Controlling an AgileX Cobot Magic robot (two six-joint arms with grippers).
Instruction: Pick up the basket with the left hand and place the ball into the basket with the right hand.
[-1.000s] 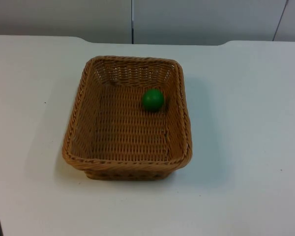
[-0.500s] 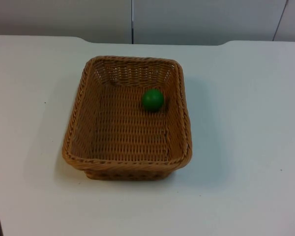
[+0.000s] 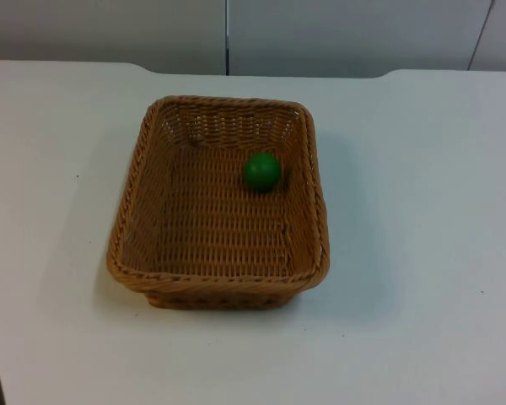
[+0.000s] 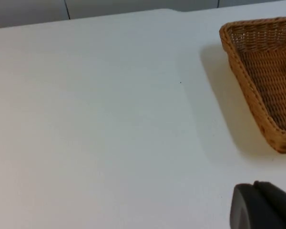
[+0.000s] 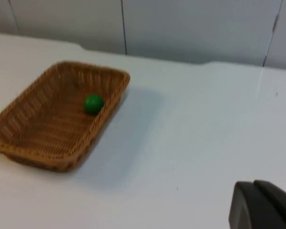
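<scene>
Already the small green ball (image 3: pixel 261 171) lay inside the brown woven wicker basket (image 3: pixel 152 160), which sat on the white table (image 3: pixel 422 211); both my grippers waited apart, finger states I couldn't tell.

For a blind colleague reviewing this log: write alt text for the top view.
A green ball lies inside a brown wicker basket, near its right wall toward the far end. The rectangular basket stands on a white table that ends at a grey partition wall.
</scene>
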